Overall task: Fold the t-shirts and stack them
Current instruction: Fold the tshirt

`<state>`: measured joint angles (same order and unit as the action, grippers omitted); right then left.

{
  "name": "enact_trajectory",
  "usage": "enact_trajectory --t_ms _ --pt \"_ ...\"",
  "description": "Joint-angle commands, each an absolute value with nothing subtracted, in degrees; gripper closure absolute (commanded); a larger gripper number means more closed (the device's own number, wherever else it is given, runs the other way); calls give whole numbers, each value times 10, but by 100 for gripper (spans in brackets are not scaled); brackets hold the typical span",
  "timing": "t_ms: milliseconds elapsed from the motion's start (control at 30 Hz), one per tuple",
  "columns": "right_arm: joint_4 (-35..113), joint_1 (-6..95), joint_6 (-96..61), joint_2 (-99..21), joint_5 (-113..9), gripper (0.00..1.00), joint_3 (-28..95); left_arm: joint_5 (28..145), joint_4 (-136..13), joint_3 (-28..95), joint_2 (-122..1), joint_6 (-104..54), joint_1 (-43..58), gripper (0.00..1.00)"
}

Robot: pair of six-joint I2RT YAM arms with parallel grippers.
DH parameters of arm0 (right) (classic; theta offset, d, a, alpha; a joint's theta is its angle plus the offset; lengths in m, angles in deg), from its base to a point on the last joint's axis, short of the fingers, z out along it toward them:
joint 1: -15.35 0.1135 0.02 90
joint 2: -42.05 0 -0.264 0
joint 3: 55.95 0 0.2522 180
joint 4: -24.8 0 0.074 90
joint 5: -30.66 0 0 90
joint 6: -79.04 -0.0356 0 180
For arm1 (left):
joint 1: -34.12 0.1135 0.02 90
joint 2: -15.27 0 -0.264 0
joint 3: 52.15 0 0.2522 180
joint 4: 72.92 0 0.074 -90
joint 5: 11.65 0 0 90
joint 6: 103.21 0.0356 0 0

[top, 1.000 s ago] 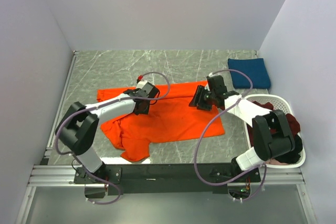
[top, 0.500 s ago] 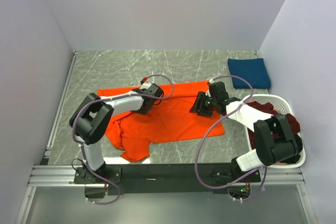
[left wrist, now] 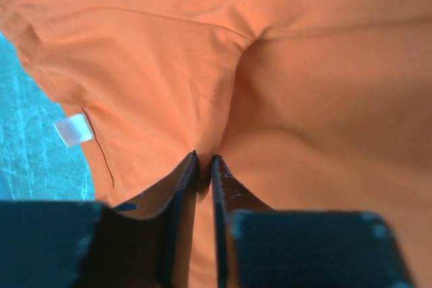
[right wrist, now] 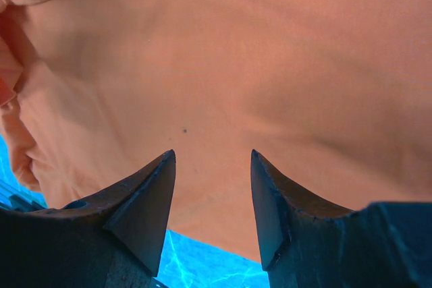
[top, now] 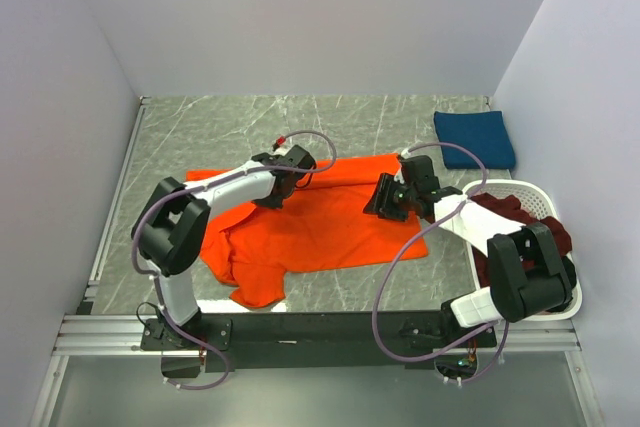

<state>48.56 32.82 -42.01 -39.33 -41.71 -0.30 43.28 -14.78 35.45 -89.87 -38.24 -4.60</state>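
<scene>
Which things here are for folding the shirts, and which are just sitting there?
For the job:
- orange shirt, spread on the table
- blue shirt, already folded
- dark shirts, waiting in the basket
- left gripper, pinching the orange shirt
- right gripper, open over it

Just there:
- basket
- table

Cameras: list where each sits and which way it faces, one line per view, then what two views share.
Top external: above and behind the arm bases, looking down at the table; both arms show whole.
Left wrist: on the left wrist, looking along the left gripper, pinched on the orange t-shirt.
Right wrist: on the right wrist, looking past the open right gripper onto that cloth.
Shared: all three show the orange t-shirt.
</scene>
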Motion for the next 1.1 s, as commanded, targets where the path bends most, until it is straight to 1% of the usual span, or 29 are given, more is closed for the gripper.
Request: enact_trajectory --t_ms 0,33,133,167,200,300,367,467,500,567,600,633,700,767,900,1033,1067 --pt "483 324 -407 -380 -415 45 10 507 -97 368 -866 -365 -48 76" --pt "483 323 -405 -380 -412 45 10 516 -93 364 -866 -364 -48 68" --pt "481 323 -395 -386 -403 45 15 564 -93 350 -851 -361 -47 56" --pt "481 323 -393 -391 -397 45 17 595 -99 346 -842 -361 -47 51" --pt "480 323 -390 -392 -394 45 20 607 -112 340 -821 -361 -47 35" --pt "476 323 -390 -401 -386 45 37 630 -121 332 -782 -375 -29 20" --pt "467 323 -393 -412 -376 45 50 636 -137 317 -753 -389 -6 19" --pt "437 325 -410 -431 -352 47 61 658 -166 281 -712 -420 73 22" --pt "426 327 -421 -435 -329 50 62 673 -173 269 -703 -436 119 22" --pt "397 336 -433 -453 -311 52 68 700 -203 230 -686 -446 166 23" --pt "388 341 -449 -460 -291 53 69 713 -214 215 -670 -455 209 26" --pt "372 352 -458 -468 -282 53 72 749 -228 186 -664 -460 228 27" --pt "327 365 -488 -493 -260 54 83 775 -257 161 -652 -472 274 30" --pt "285 393 -509 -521 -246 54 97 789 -271 129 -647 -479 295 30" --pt "262 438 -535 -579 -251 54 141 814 -308 85 -648 -486 337 32" --pt "270 445 -556 -608 -293 54 141 805 -325 67 -650 -492 355 31" --pt "283 444 -553 -614 -322 54 142 805 -325 66 -660 -493 359 31"
